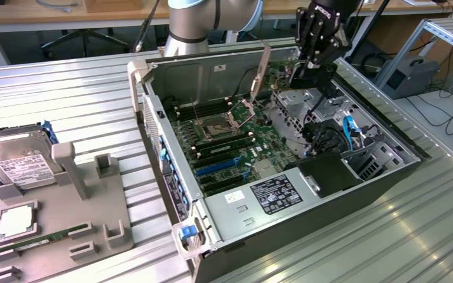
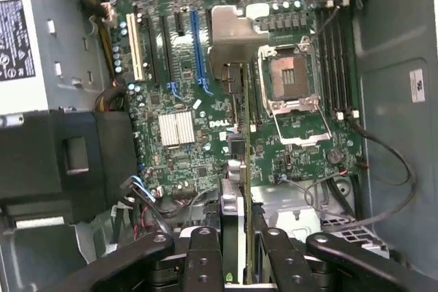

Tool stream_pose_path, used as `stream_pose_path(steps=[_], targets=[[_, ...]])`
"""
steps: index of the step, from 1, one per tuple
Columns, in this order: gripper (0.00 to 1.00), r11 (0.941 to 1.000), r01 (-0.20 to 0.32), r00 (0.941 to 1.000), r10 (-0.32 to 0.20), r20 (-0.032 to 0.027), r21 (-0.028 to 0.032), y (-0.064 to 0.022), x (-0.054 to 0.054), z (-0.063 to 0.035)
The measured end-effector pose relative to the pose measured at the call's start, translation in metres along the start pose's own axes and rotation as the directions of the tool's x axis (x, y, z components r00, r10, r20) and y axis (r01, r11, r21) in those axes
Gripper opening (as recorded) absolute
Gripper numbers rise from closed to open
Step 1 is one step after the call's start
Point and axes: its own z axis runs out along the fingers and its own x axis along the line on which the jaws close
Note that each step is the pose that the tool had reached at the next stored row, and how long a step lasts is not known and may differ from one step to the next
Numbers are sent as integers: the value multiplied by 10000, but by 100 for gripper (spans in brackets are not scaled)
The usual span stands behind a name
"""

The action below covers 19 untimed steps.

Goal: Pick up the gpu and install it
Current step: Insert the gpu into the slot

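Gripping the gpu (image 2: 233, 193) edge-on, the claw (image 2: 238, 254) hangs over the computer case's (image 1: 151, 112) one-o'clock corner in the exterior view — blue slots (image 1: 214, 168) lie toward seven o'clock. A tilted card could jam at the slot or snag the blue cable (image 1: 350, 128).

1. In the exterior view the room is bright, and the light falls from above.
2. The metal table (image 1: 77, 94) looks pale and shiny in stripes.
3. Deep inside the computer case (image 1: 313, 242) it is darker, with shadow around the black box (image 1: 329, 174).
4. The silver end of the gpu (image 1: 262, 65) gleams.
5. The wrist view is dimmer and a bit blue.
6. There the green board (image 2: 185, 87) is lit best, and a small silver block (image 2: 176, 128) glows white.
7. The black fingers (image 2: 204, 258) of the gripper (image 2: 237, 235) stay dark, with tiny glints.
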Motion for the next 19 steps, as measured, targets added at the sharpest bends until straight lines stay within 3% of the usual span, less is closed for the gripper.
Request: stream_pose_path(steps=[1, 3, 4, 6, 7, 12, 19], targets=[[27, 9996, 282, 9996, -282, -2, 7, 0, 0, 0], [27, 9996, 284, 9996, -284, -2, 7, 5, 0, 1], [27, 9995, 302, 9995, -302, -3, 8, 43, 3, 1], [27, 9995, 319, 9995, -319, 0, 48, 214, 22, 2], [27, 9995, 322, 9995, -322, 1, 59, 244, 25, 3], [27, 9994, 345, 9994, -345, 7, 100, 349, 35, 11], [27, 9989, 428, 9991, -429, 10, 185, 425, 42, 80]])
